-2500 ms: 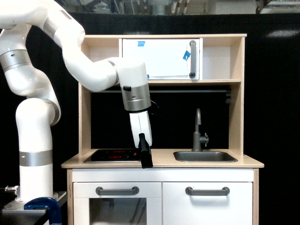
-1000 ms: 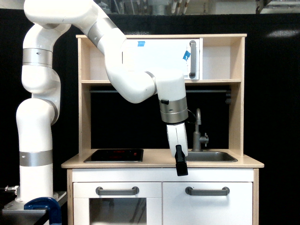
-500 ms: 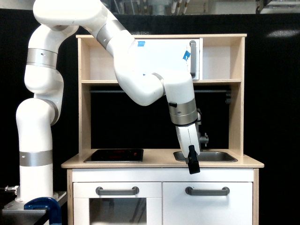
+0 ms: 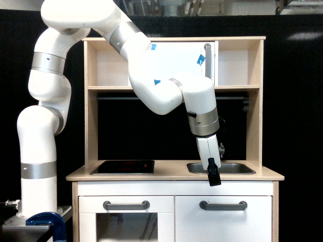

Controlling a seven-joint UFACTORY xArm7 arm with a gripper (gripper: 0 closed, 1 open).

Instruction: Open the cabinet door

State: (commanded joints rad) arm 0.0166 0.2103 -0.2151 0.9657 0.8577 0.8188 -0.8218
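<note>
1. A toy kitchen of pale wood fills the middle of the exterior view, and the white arm reaches across its front from a base at the exterior view's left
2. The end effector hangs at the end of the arm, pointing down, its dark tip in front of the front edge of the surface and just before the sink
3. Whether its fingers are spread or pressed together I cannot tell; it shows only as one narrow dark shape, and nothing is seen held in it
4. The cabinet door is the plain white panel at the lower part of the kitchen toward the exterior view's right, below the sink; it sits flush with the front, closed
5. Its horizontal grey bar handle runs near the door's top edge, a little below the end effector's tip and apart from it
6. To the exterior view's left of that door is the windowed oven door with its own grey handle, under the black hob
7. Up on the top shelf a white door with a vertical handle and bits of blue tape is partly hidden by the arm
8. The grey tap stands behind the sink, mostly covered by the arm's wrist
</note>
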